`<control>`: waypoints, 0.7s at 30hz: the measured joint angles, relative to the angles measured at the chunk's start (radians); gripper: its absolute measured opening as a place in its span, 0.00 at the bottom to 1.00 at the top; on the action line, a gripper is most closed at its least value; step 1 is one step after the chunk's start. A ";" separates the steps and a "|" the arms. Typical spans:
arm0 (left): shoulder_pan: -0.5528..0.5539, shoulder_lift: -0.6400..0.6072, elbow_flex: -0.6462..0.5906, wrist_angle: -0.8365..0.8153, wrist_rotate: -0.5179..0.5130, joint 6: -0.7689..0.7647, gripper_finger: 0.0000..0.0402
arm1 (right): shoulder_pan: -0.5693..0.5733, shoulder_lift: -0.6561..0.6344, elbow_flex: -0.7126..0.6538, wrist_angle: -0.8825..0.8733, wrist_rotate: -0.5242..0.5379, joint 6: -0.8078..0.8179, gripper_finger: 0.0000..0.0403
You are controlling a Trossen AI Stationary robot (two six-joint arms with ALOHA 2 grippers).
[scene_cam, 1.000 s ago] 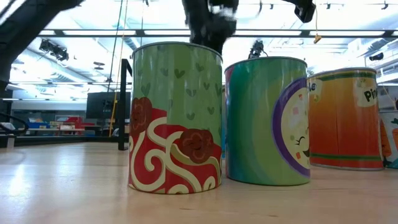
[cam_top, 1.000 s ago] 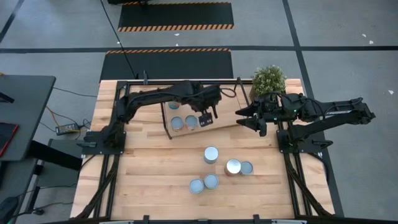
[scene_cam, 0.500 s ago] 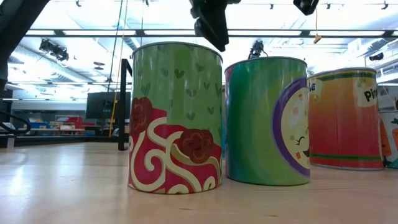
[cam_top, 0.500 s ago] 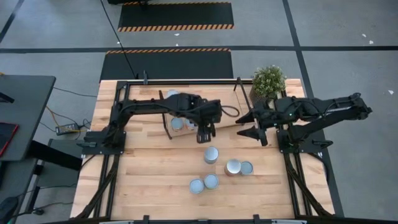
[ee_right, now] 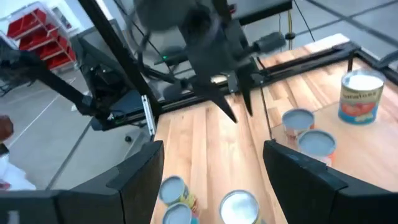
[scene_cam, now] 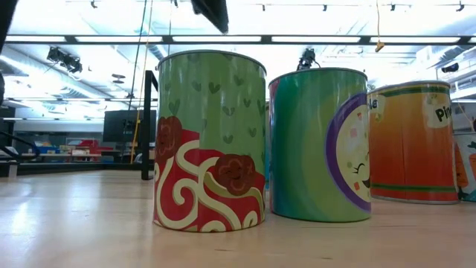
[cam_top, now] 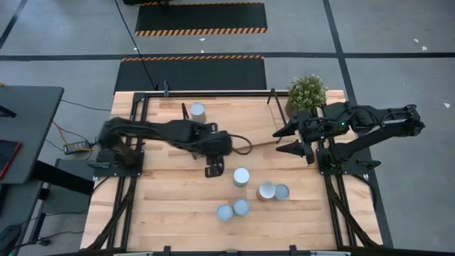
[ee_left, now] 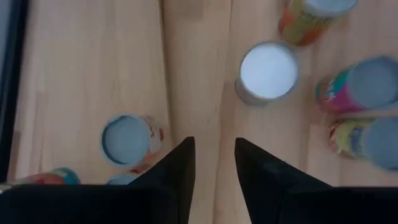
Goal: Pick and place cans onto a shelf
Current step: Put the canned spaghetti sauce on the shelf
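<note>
Several cans stand upright on their bases on the tabletop, among them a silver-topped can, a pair and another pair. The shelf bears a can at its far left and two more, which my left arm hides in the high view. My left gripper hangs open just off the shelf's near edge, left of the silver-topped can, with nothing between its fingers. My right gripper hovers open at the shelf's right end.
A potted green plant stands at the table's far right corner, behind my right arm. The shelf's black rod frame rises at its ends. Bare wood lies left of the standing cans. In the low view the cans fill the foreground.
My left gripper has come off the shelf, moving toward the table's near edge and a little left and leaving three cans standing on the shelf. It now hangs beside the silver-topped can on the table. The cans have not moved.
</note>
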 joint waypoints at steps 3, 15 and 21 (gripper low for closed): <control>-0.025 -0.114 -0.131 0.123 -0.014 -0.080 0.30 | 0.011 0.033 0.000 0.001 -0.003 -0.037 0.70; -0.219 -0.342 -0.521 0.437 -0.183 -0.347 0.30 | 0.095 0.281 0.035 0.067 -0.043 -0.054 0.70; -0.313 -0.409 -0.606 0.505 -0.298 -0.427 0.30 | 0.131 0.469 0.168 0.051 -0.043 -0.078 0.70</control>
